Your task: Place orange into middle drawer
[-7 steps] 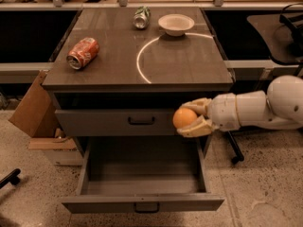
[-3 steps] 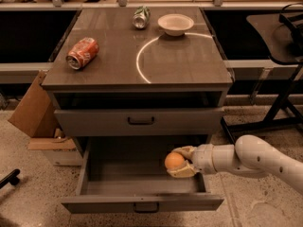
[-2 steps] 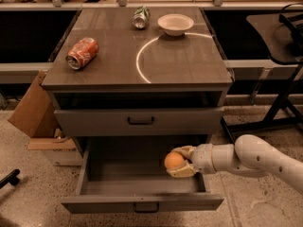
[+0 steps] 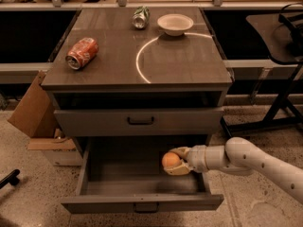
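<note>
Your gripper (image 4: 176,162) is clamped on the orange (image 4: 170,160), one finger curled over the top and the other cupped beneath it, with the arm (image 4: 251,162) reaching in from the right. The orange sits at the gripper's tip on its left side, inside the open middle drawer (image 4: 123,176) and over the right part of its floor. You cannot tell from here whether the fruit touches the floor or hangs just above it. The drawer's front panel lies below and in front of the gripper, and its right wall is close beside the wrist. Directly above the gripper, the upper drawer (image 4: 137,122) is closed. Higher up, the counter (image 4: 180,65) carries a crushed red can (image 4: 81,53) far up and to the left, and a small can (image 4: 140,17) and a white bowl (image 4: 174,23) well above at the back. A cardboard box (image 4: 33,108) leans against the cabinet far to the left. By my reading, the carry is done: the drawer is open and the orange is inside its bounds. What remains is to settle it on the floor if needed, part the fingers and draw the gripper out past the right wall without rolling the fruit.
</note>
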Controlling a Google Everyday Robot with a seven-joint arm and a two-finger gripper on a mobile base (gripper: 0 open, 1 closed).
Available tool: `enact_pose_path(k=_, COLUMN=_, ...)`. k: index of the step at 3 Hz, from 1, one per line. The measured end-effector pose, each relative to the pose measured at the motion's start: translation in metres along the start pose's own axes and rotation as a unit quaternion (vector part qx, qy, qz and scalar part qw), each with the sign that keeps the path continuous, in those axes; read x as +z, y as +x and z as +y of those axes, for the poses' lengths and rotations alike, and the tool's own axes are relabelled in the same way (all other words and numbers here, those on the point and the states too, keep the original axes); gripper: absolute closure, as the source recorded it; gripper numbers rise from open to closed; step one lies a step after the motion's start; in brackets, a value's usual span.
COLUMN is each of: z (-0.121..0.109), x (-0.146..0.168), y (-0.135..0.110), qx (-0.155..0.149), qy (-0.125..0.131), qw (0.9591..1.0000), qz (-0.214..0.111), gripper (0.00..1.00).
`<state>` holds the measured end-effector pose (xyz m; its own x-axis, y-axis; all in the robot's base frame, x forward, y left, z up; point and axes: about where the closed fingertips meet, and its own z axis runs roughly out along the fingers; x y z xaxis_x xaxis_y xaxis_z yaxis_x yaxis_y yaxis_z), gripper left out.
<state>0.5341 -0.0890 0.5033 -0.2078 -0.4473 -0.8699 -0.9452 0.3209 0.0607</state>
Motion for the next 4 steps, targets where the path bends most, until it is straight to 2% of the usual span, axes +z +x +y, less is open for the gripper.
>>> enact_pose_path(k=2, z=-0.031, x=0.046, y=0.035, qx=0.005, qy=0.009, qw=0.9999, qz=-0.003, gripper=1.0)
enact_pose_path(k=3, z=-0.045, x=0.071, y=0.053, qx=0.025, qy=0.018, qw=0.9995, qz=0.006, gripper=0.73)
enact_pose_path(k=4, z=-0.05, x=0.082, y=0.06, qx=0.033, qy=0.02, qw=0.9991, qz=0.014, gripper=0.5)
